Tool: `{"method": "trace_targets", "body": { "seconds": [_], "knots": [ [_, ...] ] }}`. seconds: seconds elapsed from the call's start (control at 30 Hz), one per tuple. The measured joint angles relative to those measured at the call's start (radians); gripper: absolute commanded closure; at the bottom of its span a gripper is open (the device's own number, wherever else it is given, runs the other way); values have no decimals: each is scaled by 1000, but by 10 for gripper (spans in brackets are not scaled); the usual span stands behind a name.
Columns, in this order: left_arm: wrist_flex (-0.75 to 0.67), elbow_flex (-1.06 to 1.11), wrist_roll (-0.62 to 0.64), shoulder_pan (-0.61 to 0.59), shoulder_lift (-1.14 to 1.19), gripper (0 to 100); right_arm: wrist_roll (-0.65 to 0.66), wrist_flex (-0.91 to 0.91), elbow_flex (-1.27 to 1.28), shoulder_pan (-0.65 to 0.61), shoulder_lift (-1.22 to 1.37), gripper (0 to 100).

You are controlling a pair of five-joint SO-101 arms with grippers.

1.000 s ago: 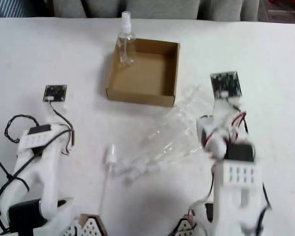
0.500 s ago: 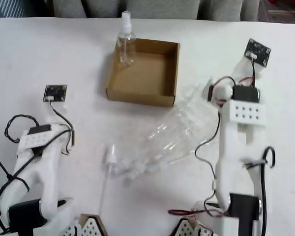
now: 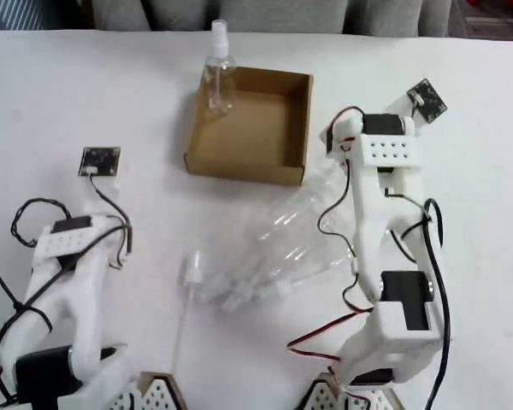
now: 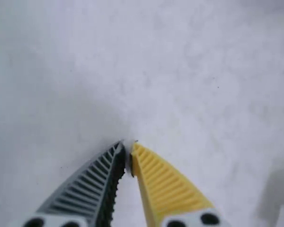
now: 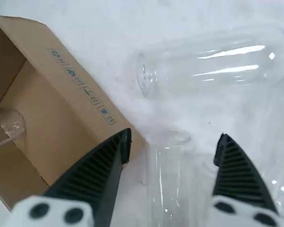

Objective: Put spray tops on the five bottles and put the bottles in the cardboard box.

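Note:
A cardboard box (image 3: pixel 250 126) stands at the middle back of the table. In its far left corner a clear bottle (image 3: pixel 219 73) with a spray top stands upright. Several clear bottles (image 3: pixel 291 243) without tops lie heaped in front of the box. A loose spray top (image 3: pixel 188 272) with its tube lies left of the heap. My right gripper (image 5: pixel 173 142) is open, its jaws on either side of one lying bottle (image 5: pixel 168 179), close to the box (image 5: pixel 52 118). Another bottle (image 5: pixel 213 61) lies just beyond. My left gripper (image 4: pixel 128 147) is shut and empty over bare table.
The left arm (image 3: pixel 68 273) sits folded at the front left, and the right arm (image 3: pixel 385 154) stretches out beside the box's right front corner. Grey chairs line the far table edge. White table (image 3: pixel 462 273) lies open on both sides.
The right arm has moved from the right side of the heap of bottles to the box's right front corner. The left arm has not moved.

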Motion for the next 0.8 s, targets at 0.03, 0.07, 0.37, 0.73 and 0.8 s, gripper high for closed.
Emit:
{"method": "trace_targets", "body": {
  "seconds": [0.03,0.07,0.37,0.73,0.8],
  "knots": [
    [0,0,0,0,0,977,-6,0,-5,0,0,731],
    [0,0,0,0,0,977,-11,0,-6,2,0,730],
    [0,0,2,12,0,978,-18,-81,-6,44,49,729],
    [11,0,0,29,0,978,-18,-195,-6,120,100,598],
    [21,0,0,29,0,978,-18,-195,-6,117,101,598]
  ]
}}
